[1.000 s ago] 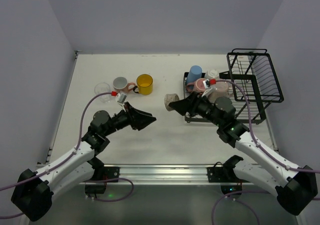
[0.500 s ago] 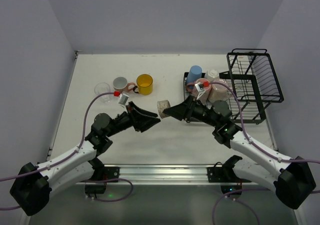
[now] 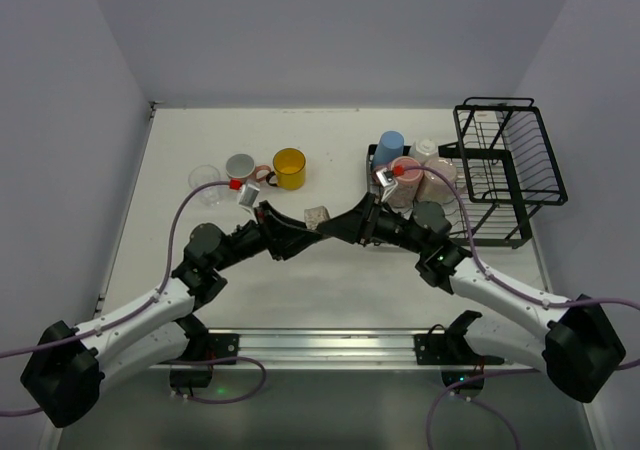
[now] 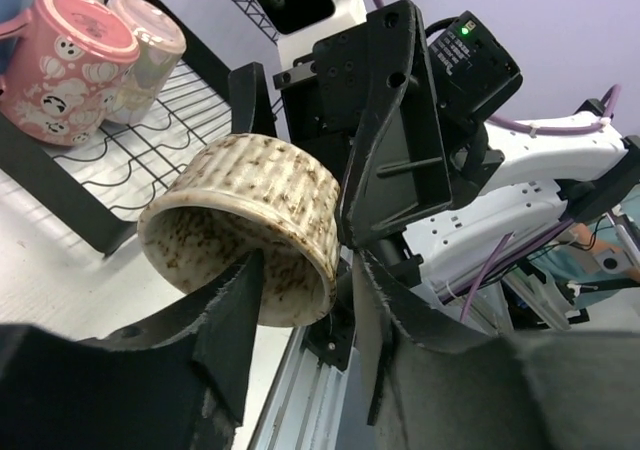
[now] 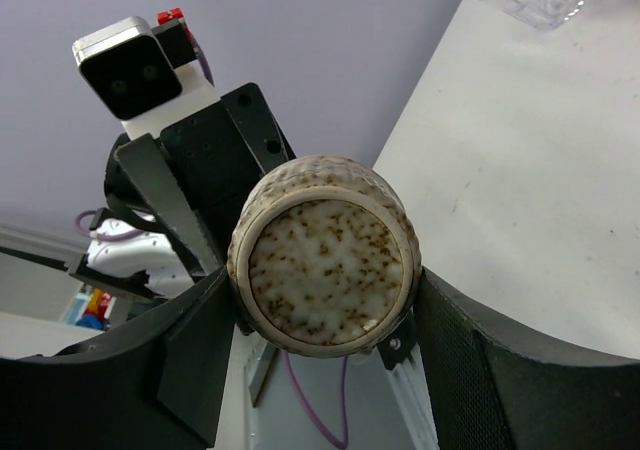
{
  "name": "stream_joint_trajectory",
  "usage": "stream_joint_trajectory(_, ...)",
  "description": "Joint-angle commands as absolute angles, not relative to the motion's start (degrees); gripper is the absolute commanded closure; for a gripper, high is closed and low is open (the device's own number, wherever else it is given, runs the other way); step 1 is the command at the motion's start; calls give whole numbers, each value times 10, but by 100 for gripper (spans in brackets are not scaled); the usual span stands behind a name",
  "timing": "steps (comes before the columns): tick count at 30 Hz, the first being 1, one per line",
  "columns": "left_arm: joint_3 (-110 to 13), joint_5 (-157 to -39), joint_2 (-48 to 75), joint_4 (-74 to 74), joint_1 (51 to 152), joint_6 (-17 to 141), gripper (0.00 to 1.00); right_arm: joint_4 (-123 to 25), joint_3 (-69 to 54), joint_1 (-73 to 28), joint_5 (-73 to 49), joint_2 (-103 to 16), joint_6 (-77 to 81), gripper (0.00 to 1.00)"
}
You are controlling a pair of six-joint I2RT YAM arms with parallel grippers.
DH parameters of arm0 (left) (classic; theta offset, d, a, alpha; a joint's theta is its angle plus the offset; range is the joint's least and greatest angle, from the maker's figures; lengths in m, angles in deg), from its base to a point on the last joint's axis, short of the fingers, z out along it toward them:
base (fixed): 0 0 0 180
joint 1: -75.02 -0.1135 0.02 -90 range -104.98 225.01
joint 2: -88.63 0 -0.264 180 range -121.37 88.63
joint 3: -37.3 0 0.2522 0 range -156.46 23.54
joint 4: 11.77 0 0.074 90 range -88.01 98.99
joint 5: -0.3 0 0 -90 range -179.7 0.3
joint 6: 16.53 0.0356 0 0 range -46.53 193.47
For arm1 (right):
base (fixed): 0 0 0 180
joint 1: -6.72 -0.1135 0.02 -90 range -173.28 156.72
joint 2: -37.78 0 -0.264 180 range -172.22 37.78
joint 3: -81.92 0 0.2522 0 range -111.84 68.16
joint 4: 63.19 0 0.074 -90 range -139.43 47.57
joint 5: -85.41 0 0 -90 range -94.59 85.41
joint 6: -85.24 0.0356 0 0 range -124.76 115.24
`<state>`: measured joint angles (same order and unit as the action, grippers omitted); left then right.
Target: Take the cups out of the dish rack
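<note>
Top view: speckled cup (image 3: 317,214) above mid-table, left of dish rack (image 3: 495,101), between both grippers.
Right wrist: right gripper (image 5: 320,300) pinches cup's sides; base faces camera.
Left wrist: left gripper (image 4: 305,290) straddles cup's rim; grip unclear.

Eight cups. Three on desk (image 3: 330,135): clear glass (image 3: 204,182), grey mug (image 3: 241,166), yellow mug (image 3: 289,168). One dish rack (image 3: 512,175), four inside: blue cup (image 3: 390,146), pink mug (image 3: 405,167), pale cup (image 3: 441,174), white cup (image 3: 427,147). One speckled cup (image 3: 317,215) between two hands: left hand (image 3: 303,232), right hand (image 3: 338,228).
</note>
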<state>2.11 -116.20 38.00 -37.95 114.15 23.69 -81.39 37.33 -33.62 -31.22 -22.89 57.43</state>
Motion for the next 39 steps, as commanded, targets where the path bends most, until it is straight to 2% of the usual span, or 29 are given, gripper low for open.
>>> stream_joint_trajectory(1, -4, -1162, 377, -422, 1146, 257, 59, -914, 369, -343, -334, -240, 616, 73)
stream_joint_trajectory(4, -3, -1158, 375, -422, 1147, 257, 76, -942, 369, -348, -340, -254, 635, 73)
stream_joint_trajectory(5, -2, -1155, 377, -421, 1147, 258, 87, -950, 369, -349, -344, -257, 638, 73)
stream_joint_trajectory(6, 0, -1153, 381, -420, 1146, 260, 92, -953, 368, -350, -345, -261, 641, 71)
stream_joint_trajectory(8, 1, -1134, 393, -410, 1147, 267, 100, -962, 370, -350, -348, -265, 648, 52)
stream_joint_trajectory(10, 0, -1102, 405, -388, 1146, 278, 100, -969, 379, -351, -346, -259, 651, 31)
stream_joint_trajectory(11, -3, -1083, 419, -344, 1147, 292, 100, -962, 381, -350, -339, -253, 648, 13)
stream_joint_trajectory(12, -17, -1062, 424, -310, 1147, 303, 100, -953, 381, -350, -330, -247, 644, 4)
stream_joint_trajectory(13, -30, -1009, 427, -263, 1147, 317, 100, -941, 380, -349, -325, -231, 628, 1)
stream_joint_trajectory(14, -44, -976, 432, -164, 1146, 340, 100, -903, 378, -349, -318, -222, 618, 1)
stream_joint_trajectory(19, -119, -815, 411, 83, 1144, 365, 100, -746, 349, -349, -248, -159, 528, 1)
stream_joint_trajectory(23, -174, -751, 320, 220, 1114, 380, 100, -629, 345, -349, -183, -119, 474, 1)
stream_joint_trajectory(29, -184, -807, 258, 236, 943, 432, 100, -496, 302, -350, -171, -118, 372, 1)
stream_joint_trajectory(35, -240, -752, 166, 295, 901, 461, 100, -491, 318, -353, -178, -120, 365, 1)
stream_joint_trajectory(39, -241, -761, 128, 297, 857, 471, 100, -511, 341, -359, -188, -104, 366, 1)
